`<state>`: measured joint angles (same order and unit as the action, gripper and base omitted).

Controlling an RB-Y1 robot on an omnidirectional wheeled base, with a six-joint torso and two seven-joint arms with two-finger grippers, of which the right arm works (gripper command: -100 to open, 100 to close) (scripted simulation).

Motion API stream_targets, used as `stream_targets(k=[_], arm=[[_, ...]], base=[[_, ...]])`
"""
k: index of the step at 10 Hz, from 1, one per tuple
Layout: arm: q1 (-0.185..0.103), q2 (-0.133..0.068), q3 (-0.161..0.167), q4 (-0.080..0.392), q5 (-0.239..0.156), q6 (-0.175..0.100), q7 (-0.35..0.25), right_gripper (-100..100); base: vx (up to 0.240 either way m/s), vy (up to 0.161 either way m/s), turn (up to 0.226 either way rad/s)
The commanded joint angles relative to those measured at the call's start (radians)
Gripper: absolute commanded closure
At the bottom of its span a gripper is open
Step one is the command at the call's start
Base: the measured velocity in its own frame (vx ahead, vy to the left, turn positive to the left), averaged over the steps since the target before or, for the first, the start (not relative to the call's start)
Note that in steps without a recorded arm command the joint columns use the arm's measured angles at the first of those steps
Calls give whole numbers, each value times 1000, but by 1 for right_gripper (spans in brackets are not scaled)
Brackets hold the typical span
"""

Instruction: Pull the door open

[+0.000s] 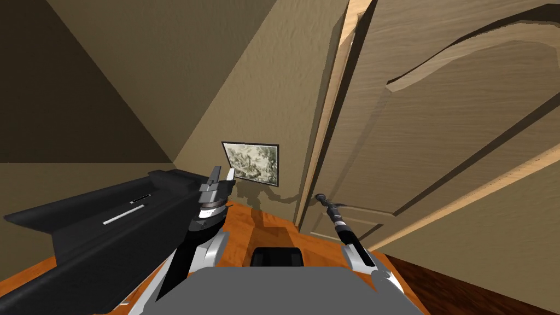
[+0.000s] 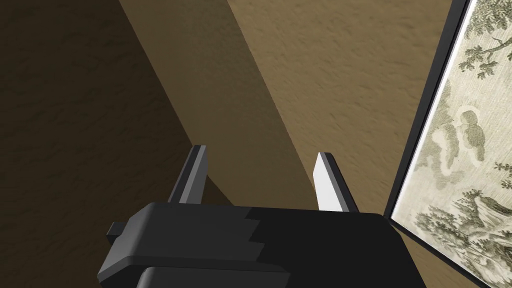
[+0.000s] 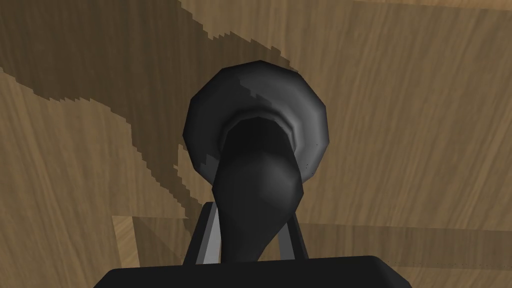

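Clamping its jaws on the dark door handle, the right gripper has purchase for the pull; the wooden door lies just behind that handle. Well away from the handle, the left gripper idles, jaws apart.

One door, fitted with one dark handle. One framed picture, one long black object. Two grippers, namely left gripper and right gripper, each with two fingers, four fingers in all.

no readable text, labels or numbers
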<state>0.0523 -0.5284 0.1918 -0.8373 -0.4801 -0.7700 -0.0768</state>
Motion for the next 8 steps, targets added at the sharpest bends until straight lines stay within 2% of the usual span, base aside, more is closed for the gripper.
stream_targets(k=[1,4,5,6,8], arm=[[21,-16,23,-11,1,-21,-16,100],[55,-55,65,-28,0,-60,-51,100],[49,-46,58,-25,0,-46,-44,100],[74,-68,85,-27,-8,-81,-60,100],[99,-93,111,-31,-18,-119,-75,100]], base=[[-212,-53,126],[-243,-89,169],[-99,-20,31],[-154,-18,178],[-244,-69,175]])
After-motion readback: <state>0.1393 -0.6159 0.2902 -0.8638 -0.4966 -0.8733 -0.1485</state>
